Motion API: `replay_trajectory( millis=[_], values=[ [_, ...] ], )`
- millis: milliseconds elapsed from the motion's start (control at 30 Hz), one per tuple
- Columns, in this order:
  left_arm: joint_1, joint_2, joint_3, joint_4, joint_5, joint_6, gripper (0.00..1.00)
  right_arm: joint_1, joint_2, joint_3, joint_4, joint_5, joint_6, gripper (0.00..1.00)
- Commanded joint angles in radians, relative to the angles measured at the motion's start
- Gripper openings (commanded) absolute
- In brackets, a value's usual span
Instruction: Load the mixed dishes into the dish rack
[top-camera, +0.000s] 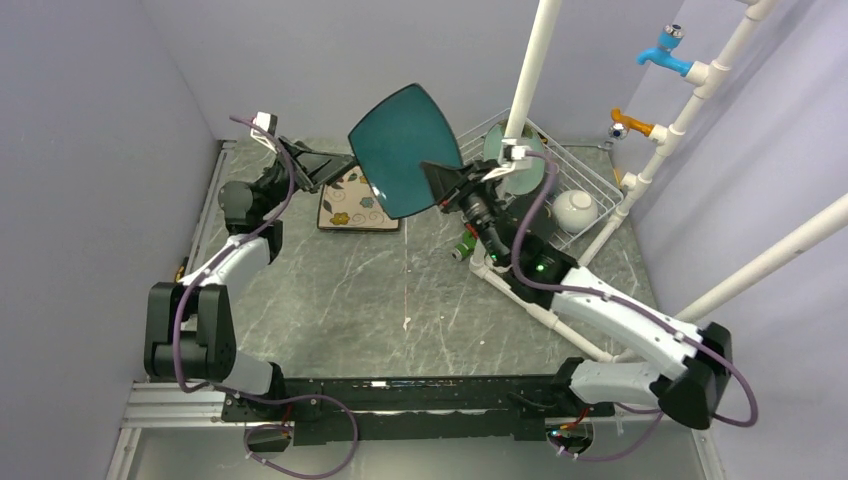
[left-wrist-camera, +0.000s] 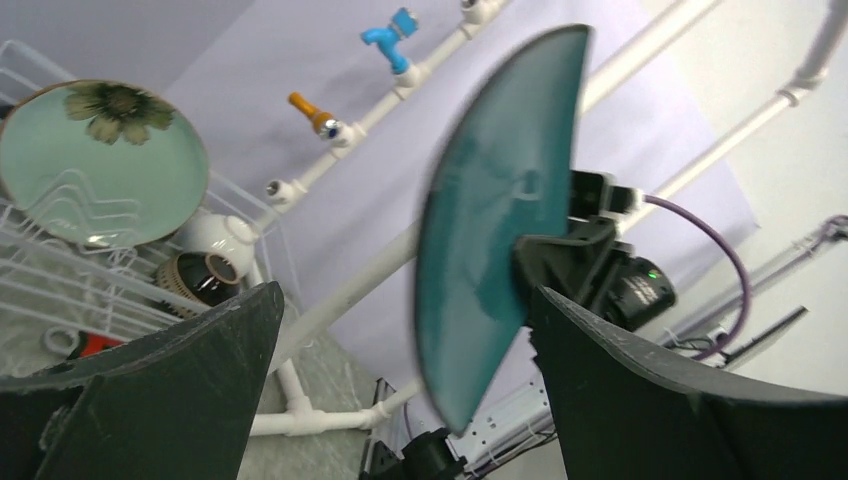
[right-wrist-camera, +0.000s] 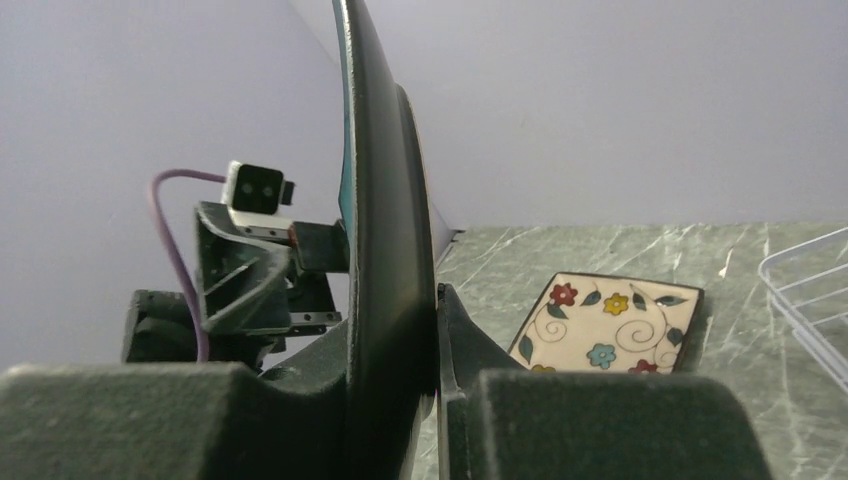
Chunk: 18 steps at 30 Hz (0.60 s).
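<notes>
I am judging the job a little past halfway. I am counting 5 dishes: 3 are sitting in the dish rack (top-camera: 592, 178), namely 1 mint-green round plate (left-wrist-camera: 100, 165) standing upright, 1 white bowl (top-camera: 574, 210) and 1 brown glazed bowl (left-wrist-camera: 195, 282). 1 teal square plate (top-camera: 400, 150) is hanging in the air beside the rack, with the right gripper (top-camera: 445, 185) clamping its edge. The left gripper (top-camera: 335, 168) is gaping wide near it, gripping nothing. 1 cream square plate (top-camera: 355, 205) is lying on the table (top-camera: 400, 300) below, waiting its turn; 2 loads are remaining.

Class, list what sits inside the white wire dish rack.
Visible: an upright mint-green flowered plate, a white bowl, a brown glazed bowl. The left gripper's finger hides the dish rack's lower part.
</notes>
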Motion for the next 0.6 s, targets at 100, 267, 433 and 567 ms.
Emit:
replay_trajectory(
  millis=[100, 267, 433, 567],
  values=[
    [0.021, -0.089, 0.045, -0.707, -0.063, 0.402, 1.0, -0.002, -0.256, 0.052, -0.051, -0.023, -0.052, 0.0],
    [0.025, -0.045, 0.053, -0.737, -0.049, 0.407, 0.99, -0.004, -0.365, 0.127, -0.393, -0.052, -0.144, 0.0],
    [0.023, -0.022, 0.057, -0.739, -0.035, 0.389, 0.99, -0.004, -0.43, 0.223, -0.715, -0.094, -0.189, 0.0],
    [0.022, -0.025, 0.068, -0.76, -0.024, 0.395, 0.99, -0.004, -0.487, 0.238, -0.904, -0.126, -0.169, 0.0]
  ],
)
